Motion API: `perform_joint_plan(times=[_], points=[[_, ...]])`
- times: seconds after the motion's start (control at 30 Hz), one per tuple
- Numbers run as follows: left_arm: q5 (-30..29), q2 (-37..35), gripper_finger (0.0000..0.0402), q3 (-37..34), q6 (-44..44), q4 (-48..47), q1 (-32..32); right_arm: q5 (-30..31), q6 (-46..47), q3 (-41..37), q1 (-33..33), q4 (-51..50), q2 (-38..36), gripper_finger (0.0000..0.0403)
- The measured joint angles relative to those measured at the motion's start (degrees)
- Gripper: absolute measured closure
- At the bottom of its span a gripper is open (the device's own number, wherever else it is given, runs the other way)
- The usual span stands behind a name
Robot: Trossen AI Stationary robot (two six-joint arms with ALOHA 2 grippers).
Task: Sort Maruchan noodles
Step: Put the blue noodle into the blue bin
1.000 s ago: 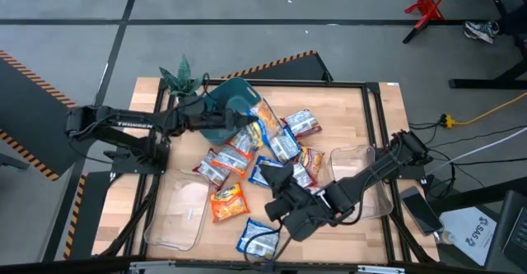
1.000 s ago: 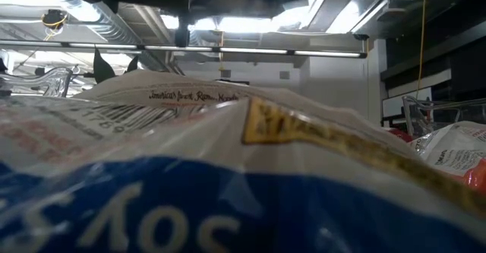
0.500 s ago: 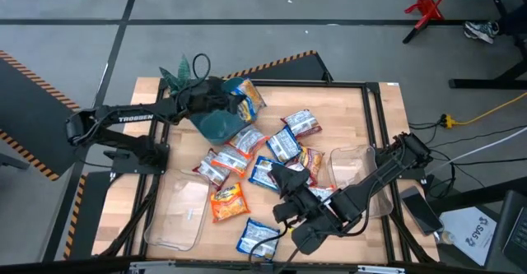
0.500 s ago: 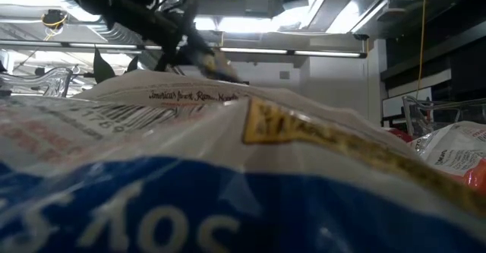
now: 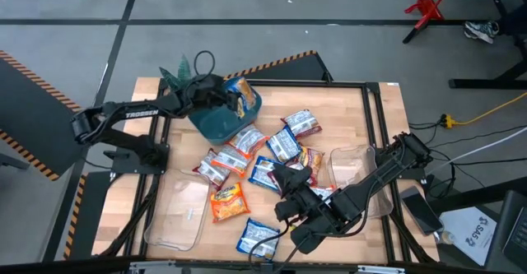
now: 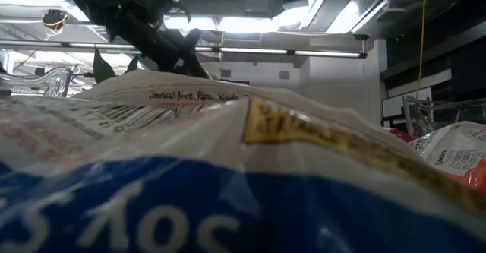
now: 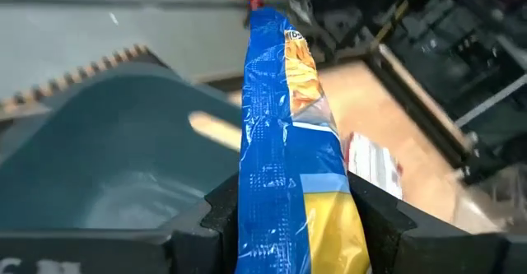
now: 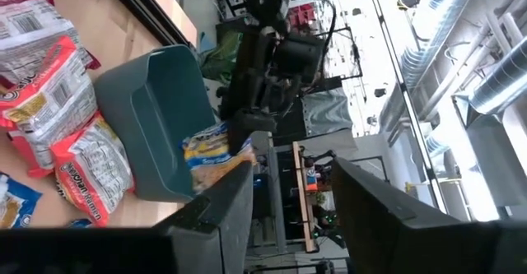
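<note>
Holding one blue-and-yellow packet (image 7: 284,167) in our left fingers (image 7: 216,212) over the teal bin (image 5: 216,122), right fingers (image 8: 216,204) parted and empty, we judge sorting barely begun: most packets (image 5: 262,160) strew the tabletop (image 5: 346,109), trays (image 5: 183,212) empty.

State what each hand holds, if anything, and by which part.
The left hand grips a blue-and-yellow noodle packet by one end, over the teal bin. The right hand holds nothing.
</note>
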Motion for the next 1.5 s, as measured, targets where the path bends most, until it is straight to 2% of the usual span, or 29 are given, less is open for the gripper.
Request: perform_joint_plan(times=[0.37, 0.67, 0.93, 1.1, 1.27, 1.5], points=[[1.82, 8.06, 0.0253, -0.02, -1.09, 0.92, 2.60, -0.01, 6.61, 0.00, 0.02, -4.81, 0.00, 0.0251], [1.27, 13.46, 0.0253, -0.02, -2.39, 2.54, 2.71, -0.02, 8.28, 0.00, 0.02, -5.73, 0.00, 0.0251], [0.61, 13.94, 0.0253, -0.01, -1.70, 2.59, 2.71, -2.06, 8.31, 0.00, 0.02, -5.70, 0.00, 0.0251], [3.67, 13.94, 0.0252, 0.00, 3.55, 2.56, 2.71, -2.56, 8.70, 0.00, 0.02, -5.68, 0.00, 0.0251], [5.42, 13.94, 0.0251, 0.00, 4.91, 2.72, 2.71, -3.06, 9.18, 0.00, 0.02, -5.67, 0.00, 0.0251], [6.74, 13.90, 0.0213, 0.00, 5.60, 4.98, 2.71, -3.08, 9.18, 0.00, 0.02, -5.66, 0.00, 0.0251]])
